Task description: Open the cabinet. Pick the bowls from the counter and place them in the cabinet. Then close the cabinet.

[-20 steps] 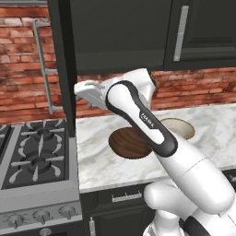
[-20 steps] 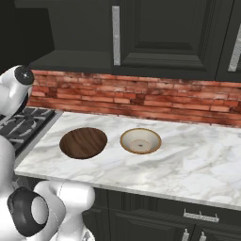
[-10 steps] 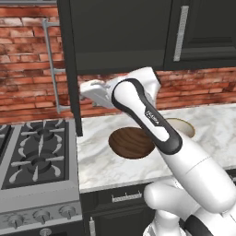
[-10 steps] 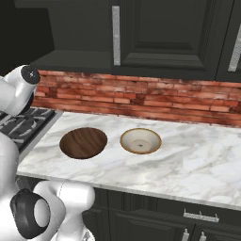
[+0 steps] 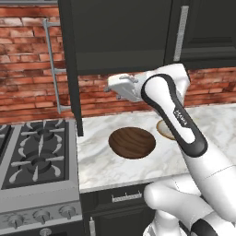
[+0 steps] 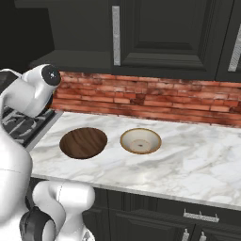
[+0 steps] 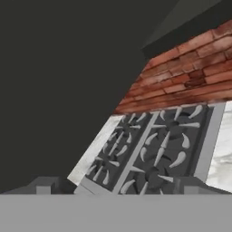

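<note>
1. The cabinet (image 5: pixel 120 32) hung black above the table (image 6: pixel 188 164), its left door (image 5: pixel 71 69) swung out edge-on, silver handle (image 5: pixel 54 64) facing the brick wall (image 6: pixel 155 96).
2. The gas stovetop (image 5: pixel 37 156) sat flush against the table's left edge.
3. The arm reached up over the table; a small white label on its dark forearm was too small to read.
4. The brown bowl (image 5: pixel 132 142) lay near the table's left edge, the cream bowl (image 6: pixel 140 140) just beside it, apart.
5. The jaws (image 5: pixel 115 86) stood spread, holding nothing, below the cabinet's bottom edge.
</note>
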Tool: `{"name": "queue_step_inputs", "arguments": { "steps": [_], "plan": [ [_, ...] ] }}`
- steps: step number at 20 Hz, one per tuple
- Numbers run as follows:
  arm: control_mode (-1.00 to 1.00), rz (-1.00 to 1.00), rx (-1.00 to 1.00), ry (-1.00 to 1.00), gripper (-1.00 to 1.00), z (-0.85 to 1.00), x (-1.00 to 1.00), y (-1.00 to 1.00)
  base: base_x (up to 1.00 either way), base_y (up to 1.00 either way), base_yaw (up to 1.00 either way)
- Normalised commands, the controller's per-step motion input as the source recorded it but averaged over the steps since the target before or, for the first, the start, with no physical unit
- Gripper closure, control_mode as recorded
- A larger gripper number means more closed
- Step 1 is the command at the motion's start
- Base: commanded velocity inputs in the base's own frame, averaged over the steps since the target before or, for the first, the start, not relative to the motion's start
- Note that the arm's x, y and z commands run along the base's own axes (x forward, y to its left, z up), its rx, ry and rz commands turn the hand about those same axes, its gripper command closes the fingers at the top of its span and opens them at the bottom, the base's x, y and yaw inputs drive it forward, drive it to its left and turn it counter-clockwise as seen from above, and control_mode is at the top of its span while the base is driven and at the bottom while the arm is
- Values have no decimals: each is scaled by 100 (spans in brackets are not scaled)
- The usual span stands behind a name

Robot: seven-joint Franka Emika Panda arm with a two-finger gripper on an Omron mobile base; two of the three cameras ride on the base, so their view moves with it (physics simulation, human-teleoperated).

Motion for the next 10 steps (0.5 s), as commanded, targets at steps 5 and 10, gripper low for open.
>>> {"name": "queue_step_inputs", "arguments": {
  "steps": [5,10],
  "plan": [
    [-100,-20,0,-7,-100,43,-2,-87,0,0,0],
    [-100,-24,-2,-4,-100,30,-8,-80,0,0,0]
  ]
}}
